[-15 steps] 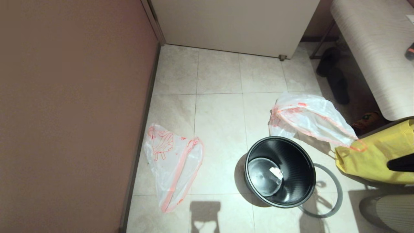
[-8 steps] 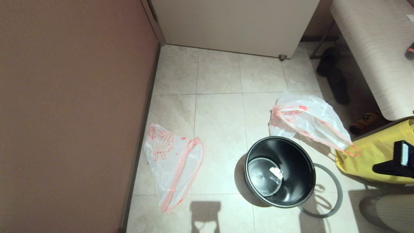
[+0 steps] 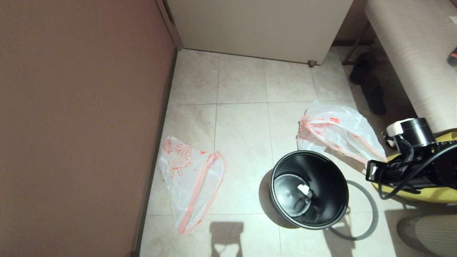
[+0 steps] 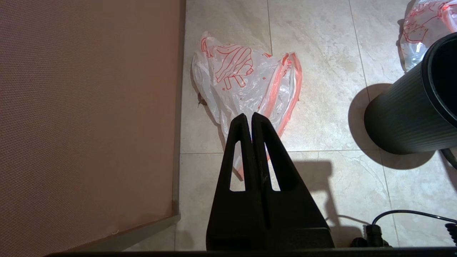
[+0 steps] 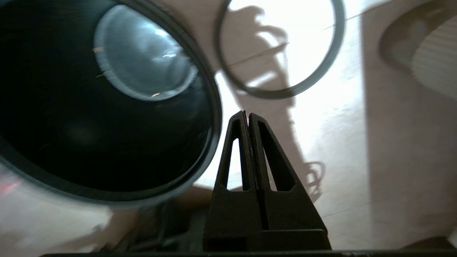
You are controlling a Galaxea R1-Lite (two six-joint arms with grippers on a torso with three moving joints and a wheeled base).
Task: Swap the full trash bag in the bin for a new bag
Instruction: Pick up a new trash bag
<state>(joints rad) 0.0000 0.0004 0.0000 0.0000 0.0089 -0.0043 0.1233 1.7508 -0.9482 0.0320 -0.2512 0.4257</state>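
The bin point(image 3: 309, 189) point(image 4: 410, 107) point(image 5: 107, 107) stands upright on the tiles, black and glossy inside, with a white scrap at its bottom. Its grey hoop point(image 3: 376, 214) point(image 5: 275, 94) lies flat on the floor beside it. The new bag point(image 3: 191, 178) point(image 4: 246, 82) lies limp and flat by the left wall. My left gripper point(image 4: 251, 115) hangs shut and empty above its near end. My right arm point(image 3: 410, 167) reaches in over the yellow bag; its gripper point(image 5: 247, 113) is shut and empty, above the floor between bin and hoop. A puffier bag point(image 3: 335, 132) of the same make lies behind the bin; no bottles show through it.
A brown wall point(image 3: 78, 125) closes the left side and a white door point(image 3: 257, 25) the back. A yellow fabric bag point(image 3: 435, 195), dark shoes point(image 3: 371, 89) and a padded bench point(image 3: 410, 53) crowd the right. Bare tiles point(image 3: 242, 142) lie between the two plastic bags.
My right arm has swung in from the right edge toward the bin. The puffier bag's drawstring loop has drawn back off the yellow bag. Bin, hoop and limp bag have not moved.
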